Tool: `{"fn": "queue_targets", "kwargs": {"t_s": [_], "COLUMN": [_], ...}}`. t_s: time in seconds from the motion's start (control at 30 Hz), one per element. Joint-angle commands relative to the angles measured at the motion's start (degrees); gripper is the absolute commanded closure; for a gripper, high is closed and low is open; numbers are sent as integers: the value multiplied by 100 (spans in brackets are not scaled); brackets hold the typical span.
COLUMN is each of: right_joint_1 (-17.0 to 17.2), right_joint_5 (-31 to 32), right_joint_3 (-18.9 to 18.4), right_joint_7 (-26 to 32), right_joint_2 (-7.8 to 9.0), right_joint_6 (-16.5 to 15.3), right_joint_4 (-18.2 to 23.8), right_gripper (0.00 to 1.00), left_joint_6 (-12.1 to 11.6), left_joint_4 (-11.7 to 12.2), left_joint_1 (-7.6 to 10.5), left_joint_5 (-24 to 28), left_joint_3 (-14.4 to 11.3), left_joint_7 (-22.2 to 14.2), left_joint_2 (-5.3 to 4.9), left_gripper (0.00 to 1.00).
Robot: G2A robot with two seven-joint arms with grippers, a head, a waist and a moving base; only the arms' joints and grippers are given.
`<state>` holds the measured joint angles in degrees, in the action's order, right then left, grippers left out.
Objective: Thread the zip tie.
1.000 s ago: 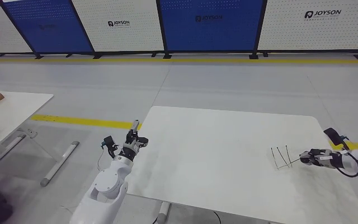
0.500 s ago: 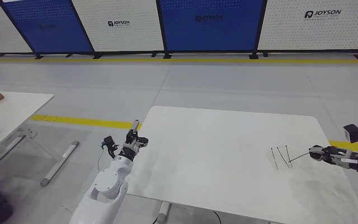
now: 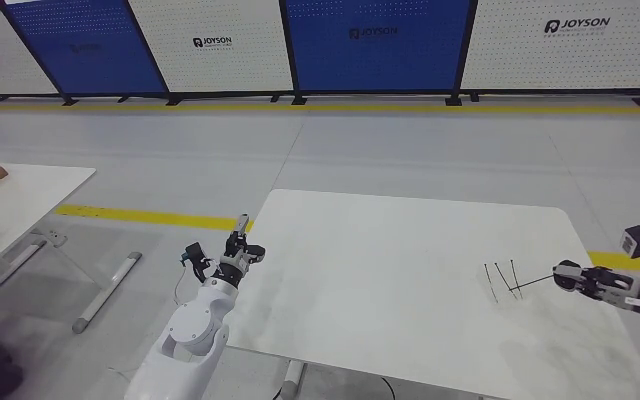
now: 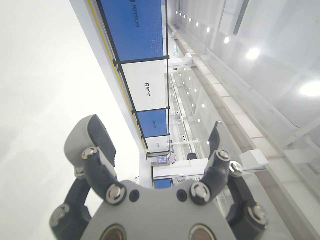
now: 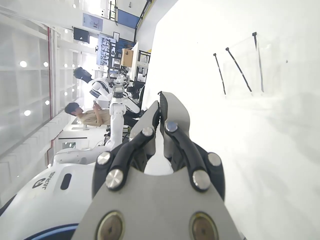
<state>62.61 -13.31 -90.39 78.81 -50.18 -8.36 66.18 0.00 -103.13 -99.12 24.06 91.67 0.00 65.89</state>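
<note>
Three black zip ties (image 3: 503,279) lie side by side on the white table (image 3: 400,270) near its right edge; they also appear in the right wrist view (image 5: 238,69). My right gripper (image 3: 562,274) hovers just right of them, shut (image 5: 160,98). A fourth thin black zip tie (image 3: 535,282) sticks out from its fingertips toward the others. My left gripper (image 3: 241,222) stands at the table's left edge, pointing level, far from the ties. Its fingers (image 4: 100,136) are spread wide with nothing between them (image 4: 155,126).
The table's right edge runs close under the right gripper. A second white table (image 3: 30,195) stands off to the left across the floor. Blue and white panel walls (image 3: 380,45) close the back.
My right gripper has pulled back to the right, away from the three lying ties, taking the held zip tie with it. The left arm has kept still.
</note>
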Motion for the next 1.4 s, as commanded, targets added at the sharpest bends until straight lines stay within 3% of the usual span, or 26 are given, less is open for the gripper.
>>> {"fn": "queue_targets", "kwargs": {"t_s": [0.0, 0.2, 0.37, 0.7, 0.8, 0.9, 0.97, 1.1, 1.23, 1.37], "right_joint_1": [106, -135, -458, -488, -306, -133, -137, -122, -166, -166], "right_joint_5": [-237, -938, -1031, -993, -1515, -2058, -2099, -2202, -2277, -2277], "right_joint_3": [226, 1132, 2122, 2184, 2100, 2254, 2431, 2760, 2880, 2880], "right_joint_7": [-238, -686, -1296, -1344, -1348, -1445, -1558, -1928, -1870, -1870], "right_joint_2": [-66, -310, -576, -593, -610, -698, -772, -989, -1093, -1093], "right_joint_6": [-133, -429, -530, -523, -690, -1090, -1112, -1112, -1112, -1112], "right_joint_4": [274, 688, 643, 610, 623, 568, 573, 588, 376, 376], "right_gripper": [100, 100, 100, 100, 100, 100, 100, 100, 100, 100], "left_joint_6": [0, 0, 0, 0, -15, -23, 11, 309, 428, 439], "left_joint_4": [0, 0, 0, 0, -102, -317, -436, -577, -448, -419], "left_joint_1": [0, 0, 0, 0, 108, 129, 149, 290, 451, 485], "left_joint_5": [0, 0, 0, 0, 26, -15, -173, -173, -286, -275], "left_joint_3": [0, 0, 0, 0, -35, -273, -461, -1041, -1561, -1602], "left_joint_7": [0, 0, 0, 0, -274, -474, -487, -696, -657, -609], "left_joint_2": [0, 0, 0, 0, 1, 21, 35, 84, 142, 151], "left_gripper": [0, 0, 0, 0, 0, 0, 0, 0, 0, 0]}}
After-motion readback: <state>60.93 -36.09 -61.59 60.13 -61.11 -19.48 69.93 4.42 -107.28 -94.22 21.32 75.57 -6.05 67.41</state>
